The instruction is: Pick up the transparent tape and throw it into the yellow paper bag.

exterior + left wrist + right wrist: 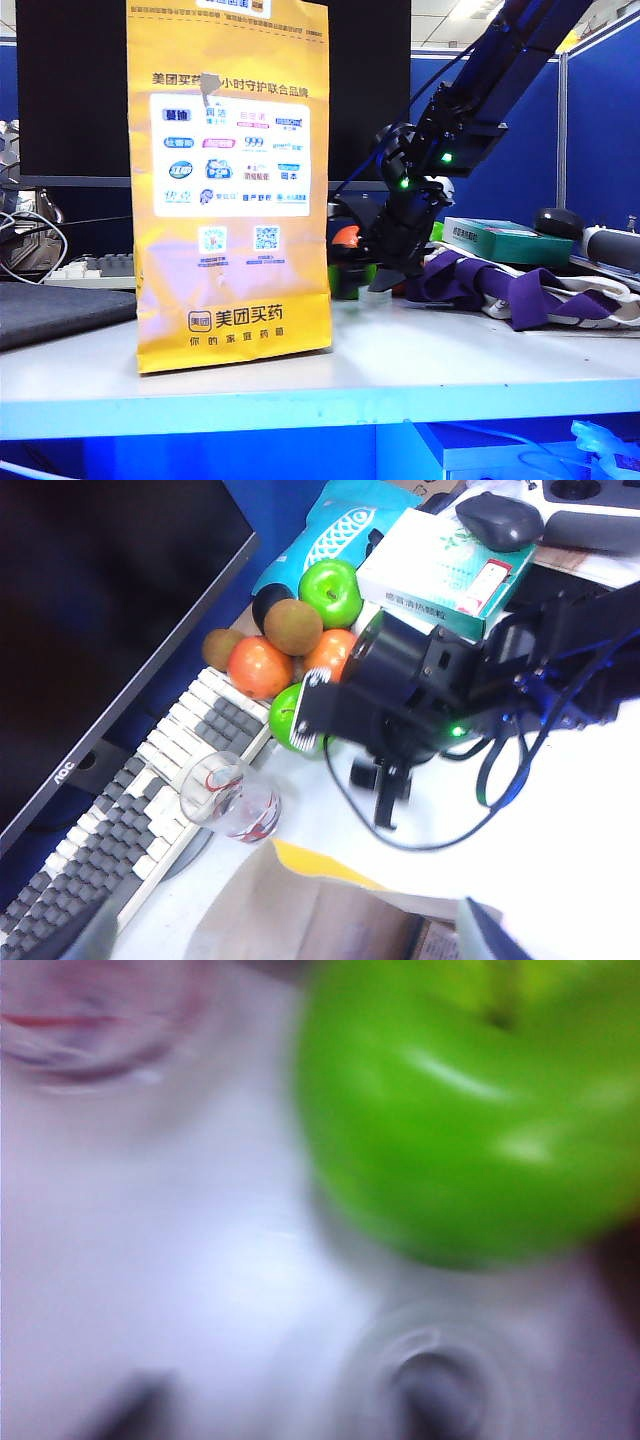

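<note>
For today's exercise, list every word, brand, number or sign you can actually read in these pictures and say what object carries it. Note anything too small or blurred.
"美团买药" – lower front of the yellow paper bag.
"你的家庭药箱" – just beneath it, same bag.
"小时守护联合品牌" – header line above the bag's white logo panel; its start is less clear.
"999" – one logo in that panel; other logos and both QR codes too small.
"AOC" – monitor bezel.
Box print: too blurred.

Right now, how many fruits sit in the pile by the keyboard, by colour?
Green apples: 2
Orange-red fruits: 2
Brown fruits: 2
Dark round piece, kind unclear: 1
Total: 7
Right claw hangs beside the pile; left claw is above the yellow paper bag.
</note>
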You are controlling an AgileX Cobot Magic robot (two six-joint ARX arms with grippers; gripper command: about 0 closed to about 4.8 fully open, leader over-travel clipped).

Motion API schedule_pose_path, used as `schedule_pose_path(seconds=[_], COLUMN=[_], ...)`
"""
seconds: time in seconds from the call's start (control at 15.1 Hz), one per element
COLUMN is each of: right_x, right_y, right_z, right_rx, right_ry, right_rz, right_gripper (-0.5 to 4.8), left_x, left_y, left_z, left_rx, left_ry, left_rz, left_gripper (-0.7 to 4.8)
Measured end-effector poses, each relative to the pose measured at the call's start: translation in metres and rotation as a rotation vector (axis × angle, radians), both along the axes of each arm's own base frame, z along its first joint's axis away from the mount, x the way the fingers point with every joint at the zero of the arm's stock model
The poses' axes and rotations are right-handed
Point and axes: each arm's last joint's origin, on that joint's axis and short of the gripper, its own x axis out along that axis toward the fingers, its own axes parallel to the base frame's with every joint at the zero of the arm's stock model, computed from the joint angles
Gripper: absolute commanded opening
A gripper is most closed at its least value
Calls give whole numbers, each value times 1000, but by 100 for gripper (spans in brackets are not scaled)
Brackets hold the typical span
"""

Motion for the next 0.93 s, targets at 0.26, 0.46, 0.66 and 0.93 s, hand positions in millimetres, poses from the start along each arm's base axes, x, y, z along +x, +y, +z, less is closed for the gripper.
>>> schedule_pose_path(seconds=[0.26, 0.46, 0.66, 0.93], right_x=[1, 6, 26, 25], right_y=[-2, -5, -21, -27], right_z=[1, 9, 66, 155], right_rx=[-22, -35, -11, 105], right_ry=[-9, 0, -43, -116], right_rz=[-31, -32, -58, -31], right_gripper=[49, 49, 49, 49], left_x=[0, 0, 0, 0], left_y=[0, 0, 0, 1], left_z=[0, 0, 0, 0], left_rx=[0, 0, 0, 14], left_ry=[0, 0, 0, -6], left_rz=[0, 0, 0, 16], left_gripper=[479, 479, 479, 479])
